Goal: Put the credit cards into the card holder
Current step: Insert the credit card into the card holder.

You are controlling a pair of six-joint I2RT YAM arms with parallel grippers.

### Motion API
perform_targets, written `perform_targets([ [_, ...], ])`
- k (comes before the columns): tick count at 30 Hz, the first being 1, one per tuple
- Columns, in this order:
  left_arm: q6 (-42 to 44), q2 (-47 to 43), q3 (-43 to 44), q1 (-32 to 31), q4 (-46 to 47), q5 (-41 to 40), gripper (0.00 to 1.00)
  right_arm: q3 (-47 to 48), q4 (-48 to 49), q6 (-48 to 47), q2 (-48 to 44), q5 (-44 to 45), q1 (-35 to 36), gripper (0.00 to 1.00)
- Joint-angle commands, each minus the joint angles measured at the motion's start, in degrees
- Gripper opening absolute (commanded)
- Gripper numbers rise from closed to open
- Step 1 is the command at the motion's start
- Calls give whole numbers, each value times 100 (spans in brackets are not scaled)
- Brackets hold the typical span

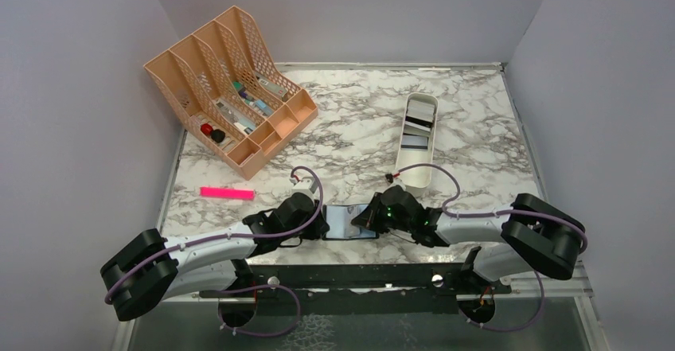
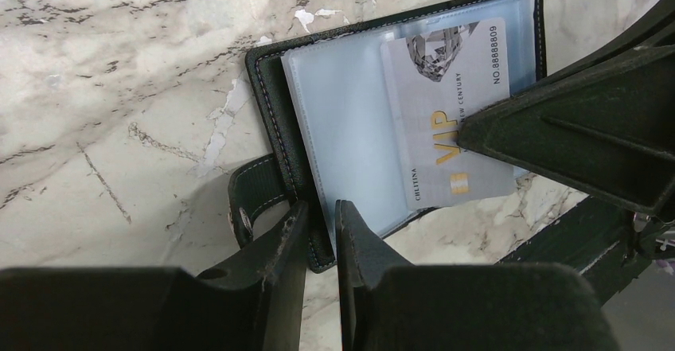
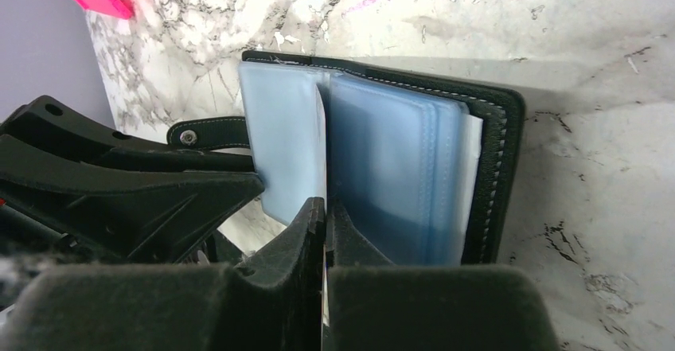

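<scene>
While holding card holder (image 2: 271, 96) open on worktop (image 2: 119, 88) with left jaws clamped on cover | clenching right jaws on 1 VIP card (image 2: 446, 104) over clear sleeves (image 2: 342, 128) | likely thin, stiff, slick, light: best taken by outer edge

Peach mesh organiser (image 1: 208, 63) at far left, pink bar (image 1: 227, 193) nearer — marble tabletop (image 1: 350, 128).

Two robot arms bolted to a black mounting rail (image 1: 350, 275). The left arm (image 1: 208, 247) and the right arm (image 1: 470, 227) have pale grey-white link shells between bulky black joint housings. Lilac cables (image 1: 309, 180) loop along both. A green light (image 1: 390, 211) glows at the right wrist. The left gripper (image 2: 321, 208) has matt black, wedge-shaped fingers (image 2: 275, 279).
</scene>
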Motion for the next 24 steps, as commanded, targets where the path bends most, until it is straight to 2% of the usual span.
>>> perform_targets([
  [1,58,112,-52,-26,-103,106,23,-347,539,158,191,-81,79,5],
  [5,36,116,-80,-21,-81,153,23,-360,619,226,330,-76,83,4],
  [8,24,119,-96,-23,-71,187,23,-302,450,155,399,-94,87,10],
  [16,-3,108,-122,-34,-37,201,23,644,-1742,-308,176,584,283,29],
  [20,12,116,-131,-34,-36,179,23,942,-2217,-400,336,759,413,35],
  [24,24,129,-136,-34,-38,181,23,1160,-2595,-416,416,857,474,37],
])
